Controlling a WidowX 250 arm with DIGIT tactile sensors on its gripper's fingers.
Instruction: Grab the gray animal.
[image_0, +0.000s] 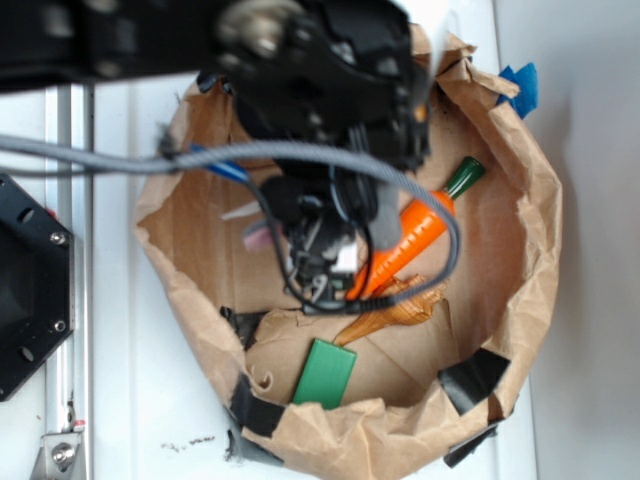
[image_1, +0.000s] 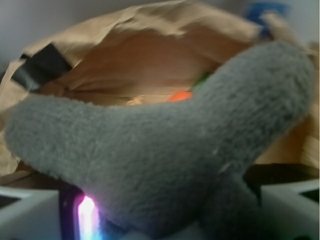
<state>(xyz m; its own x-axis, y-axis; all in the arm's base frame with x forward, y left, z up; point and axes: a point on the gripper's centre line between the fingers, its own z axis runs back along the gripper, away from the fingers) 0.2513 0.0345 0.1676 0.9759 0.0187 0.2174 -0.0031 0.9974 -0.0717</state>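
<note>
At the far left of the exterior view, a black mounting plate (image_0: 30, 285) is sitting on the white table (image_0: 130, 400), beside a metal rail (image_0: 68, 300) running down the frame. A gray cable (image_0: 120, 155) is crossing from the left edge toward the centre.

The brown paper bag (image_0: 530, 230), torn open and folded into a low basket, is occupying the centre and right of the frame, with black tape (image_0: 470, 380) patching its lower rim. The black robot arm (image_0: 300, 60) is reaching in from the upper left and hanging over the bag's upper centre, blocking much of the interior.

The gripper (image_0: 320, 250) is pointing down inside the bag, left of centre. In the exterior view the gray animal is partly showing between the gripper and the carrot; a pale and pinkish scrap is showing at the gripper's left side.

In the wrist view, the gray animal (image_1: 165, 150) is filling the lower and central frame, its fuzzy gray body pressed directly against the white fingers (image_1: 30, 215) at the bottom corners. The jaws are clenching on the gray animal.

Right of the gripper, an orange carrot (image_0: 415, 235) with a green top is lying diagonally. Below it, a tan seashell (image_0: 400, 305) is resting on the bag floor. A green block (image_0: 325, 373) is lying at lower centre. Blue tape (image_0: 520, 90) is showing at the upper right rim.
</note>
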